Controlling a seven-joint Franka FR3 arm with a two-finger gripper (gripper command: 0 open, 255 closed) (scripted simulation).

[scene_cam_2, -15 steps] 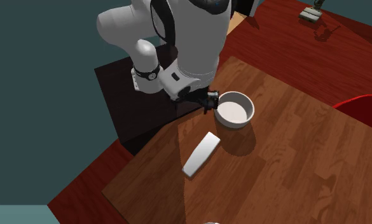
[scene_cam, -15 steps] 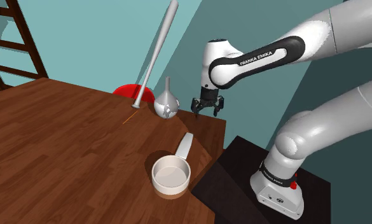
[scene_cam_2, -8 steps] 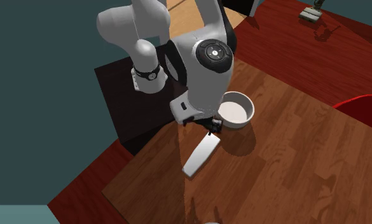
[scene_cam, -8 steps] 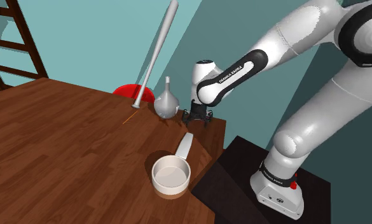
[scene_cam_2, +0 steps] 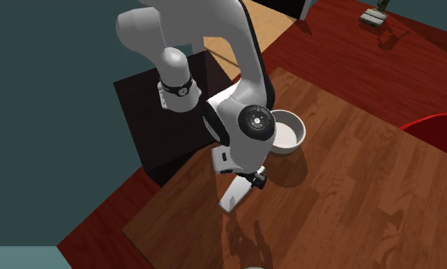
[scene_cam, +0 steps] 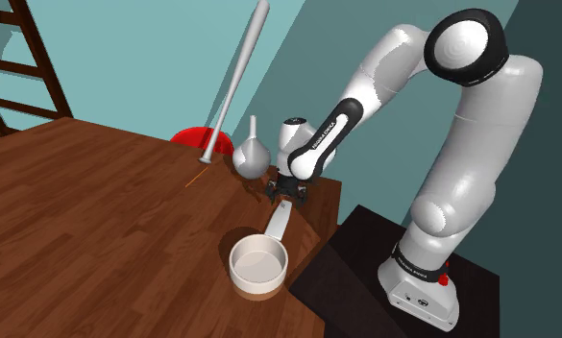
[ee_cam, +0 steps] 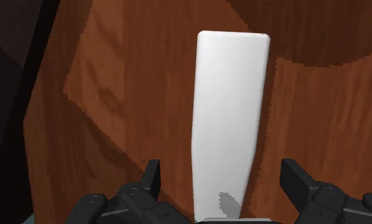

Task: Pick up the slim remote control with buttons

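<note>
In the second exterior view the arm (scene_cam_2: 233, 107) covers one end of the remote (scene_cam_2: 232, 199), leaving most of it showing, and it hides part of the bowl's (scene_cam_2: 294, 147) rim. In the shoulder view the jaws cover the remote's end toward the counter's (scene_cam: 96, 221) far corner. In the wrist view that end runs out of frame between the parted jaws. A red thing (scene_cam_2: 437, 128) is cut by the second exterior view's right edge. A small grey object (scene_cam_2: 374, 15) at that view's top edge is too small to name. The ladder (scene_cam: 14, 67) is cut by the shoulder view's left edge.
</note>
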